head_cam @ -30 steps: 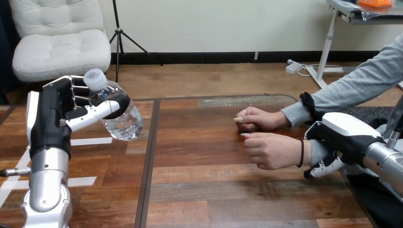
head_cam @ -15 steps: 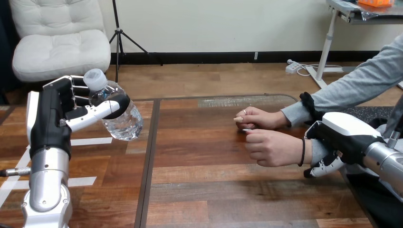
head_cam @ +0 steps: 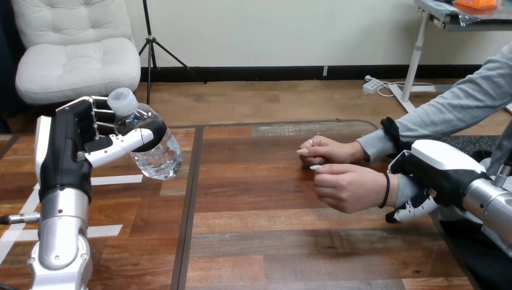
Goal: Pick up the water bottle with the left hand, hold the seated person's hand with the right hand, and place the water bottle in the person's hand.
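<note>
Step in hand: carry the bottle over for the handover.

Left hand [head_cam: 69, 145] is raised over the left part of the desk [head_cam: 272, 241]. Its fingers [head_cam: 121, 142] are clenched round the water bottle [head_cam: 154, 151], thumb across the front. The bottle is off the desk and tilted, with its cap [head_cam: 122, 100] up and to the left and its base down and to the right. It is well apart from the person.

Right hand [head_cam: 438, 166] is at the right edge of the desk, lying over the person's wrist [head_cam: 392, 190]. Its fingers show below the sleeve end, curled under the wrist, so we read this as a hold on the wrist rather than on the hand itself.

The person's nearer hand [head_cam: 344, 188] is just above the desk, loosely curled and not opened flat. The person's farther hand [head_cam: 331, 150] rests just behind it, the fingertips of the two nearly touching.

Our judgement for doing the step well:
- We sweep the bottle rightward at its present height, then lower it, so the base clears the desk.
- We bring the bottle upright and present its body, not the cap, to the nearer hand's palm.
- We keep the right hand's hold light and steady; it fixes the target, and a shift there would move the target.
- The nearer hand needs to uncurl before contact; the farther hand sits close and could be bumped.
- We loosen the left fingers only once the person's fingers wrap the bottle.
</note>
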Motion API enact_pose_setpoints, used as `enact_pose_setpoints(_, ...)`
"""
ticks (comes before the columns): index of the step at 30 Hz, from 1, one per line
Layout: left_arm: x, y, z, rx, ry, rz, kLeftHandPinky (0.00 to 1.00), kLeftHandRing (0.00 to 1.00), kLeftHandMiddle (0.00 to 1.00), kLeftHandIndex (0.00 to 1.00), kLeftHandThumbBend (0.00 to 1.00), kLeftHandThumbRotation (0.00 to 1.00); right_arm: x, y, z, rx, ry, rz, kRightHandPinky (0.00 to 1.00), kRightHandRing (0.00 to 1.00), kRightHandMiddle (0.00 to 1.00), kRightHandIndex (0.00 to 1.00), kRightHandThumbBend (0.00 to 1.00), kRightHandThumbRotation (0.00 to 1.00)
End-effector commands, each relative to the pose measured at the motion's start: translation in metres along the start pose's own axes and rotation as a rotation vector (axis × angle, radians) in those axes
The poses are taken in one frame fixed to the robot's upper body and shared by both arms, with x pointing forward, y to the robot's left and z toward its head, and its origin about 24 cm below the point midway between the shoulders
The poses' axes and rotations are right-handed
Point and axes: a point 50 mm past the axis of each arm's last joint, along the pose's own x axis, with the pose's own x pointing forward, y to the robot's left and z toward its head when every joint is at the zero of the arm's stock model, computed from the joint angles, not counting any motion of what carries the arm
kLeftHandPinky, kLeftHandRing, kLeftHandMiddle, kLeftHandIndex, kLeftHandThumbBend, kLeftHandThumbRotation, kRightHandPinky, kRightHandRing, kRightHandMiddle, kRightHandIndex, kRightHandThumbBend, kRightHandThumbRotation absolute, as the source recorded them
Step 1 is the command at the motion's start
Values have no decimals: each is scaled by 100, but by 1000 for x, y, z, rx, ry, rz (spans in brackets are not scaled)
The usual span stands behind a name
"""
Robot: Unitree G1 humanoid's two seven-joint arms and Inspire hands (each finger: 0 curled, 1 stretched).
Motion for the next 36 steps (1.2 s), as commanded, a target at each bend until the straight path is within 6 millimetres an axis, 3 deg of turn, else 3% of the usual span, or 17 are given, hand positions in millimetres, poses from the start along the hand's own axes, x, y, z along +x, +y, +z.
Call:
enact_pose_setpoints(1, 3, -9, 34, -26, -156, -33, 35, 41, 45, 42, 79, 0, 7, -29, 16, 12, -80, -104, 20, 24, 30, 32, 66, 0)
enact_pose_setpoints(36, -1, -37, 31, -35, -163, -160, 31, 38, 41, 41, 81, 0, 1, -57, 32, 19, -163, -172, 17, 22, 27, 28, 63, 0)
